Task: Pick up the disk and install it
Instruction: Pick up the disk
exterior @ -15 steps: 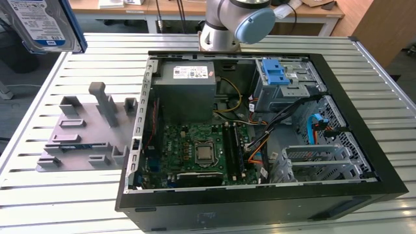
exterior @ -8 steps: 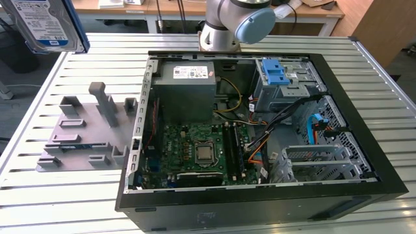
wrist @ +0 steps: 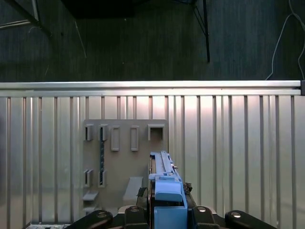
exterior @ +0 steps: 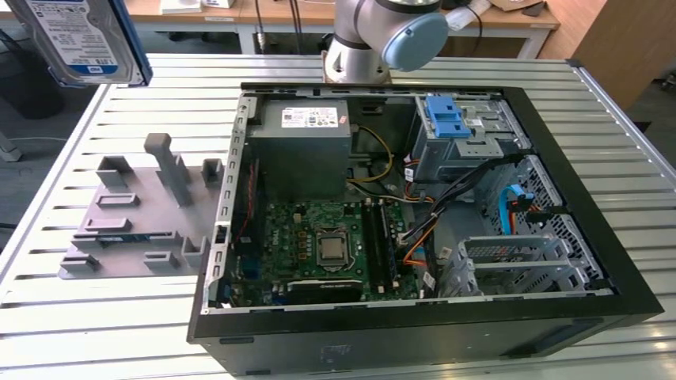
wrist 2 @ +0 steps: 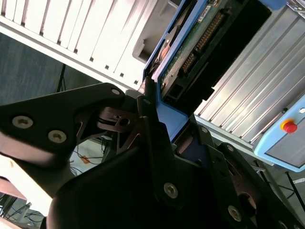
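We have the disk [exterior: 79,39] clamped in the gripper [wrist: 167,210], raised clear, not yet installed in the computer case [exterior: 423,326]

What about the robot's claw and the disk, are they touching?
Touching. In the second wrist view the gripper clamps the disk: its black fingers press against the disk's blue edge, with no gap showing.
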Tool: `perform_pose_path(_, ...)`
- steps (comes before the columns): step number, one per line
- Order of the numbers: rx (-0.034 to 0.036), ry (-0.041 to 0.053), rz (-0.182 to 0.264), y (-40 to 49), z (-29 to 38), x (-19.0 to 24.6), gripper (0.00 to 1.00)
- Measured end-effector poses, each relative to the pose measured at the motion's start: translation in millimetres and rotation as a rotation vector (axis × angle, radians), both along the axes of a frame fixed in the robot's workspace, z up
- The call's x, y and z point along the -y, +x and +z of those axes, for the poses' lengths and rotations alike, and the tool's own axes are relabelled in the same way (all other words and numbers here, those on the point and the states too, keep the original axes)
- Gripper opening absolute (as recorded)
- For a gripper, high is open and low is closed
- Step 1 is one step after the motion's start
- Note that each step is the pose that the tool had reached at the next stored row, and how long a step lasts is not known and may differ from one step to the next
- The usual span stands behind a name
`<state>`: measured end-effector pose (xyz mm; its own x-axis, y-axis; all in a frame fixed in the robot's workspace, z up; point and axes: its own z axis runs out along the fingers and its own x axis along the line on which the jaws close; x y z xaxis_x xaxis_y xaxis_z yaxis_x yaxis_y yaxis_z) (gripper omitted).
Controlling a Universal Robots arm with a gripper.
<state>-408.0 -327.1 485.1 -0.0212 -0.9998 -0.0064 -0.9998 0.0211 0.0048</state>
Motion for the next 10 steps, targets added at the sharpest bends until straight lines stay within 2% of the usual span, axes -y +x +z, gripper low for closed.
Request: perform_pose_path(10, 0.0, 0.0, 0.0, 8.3, 0.0, 0.0, 0.36)
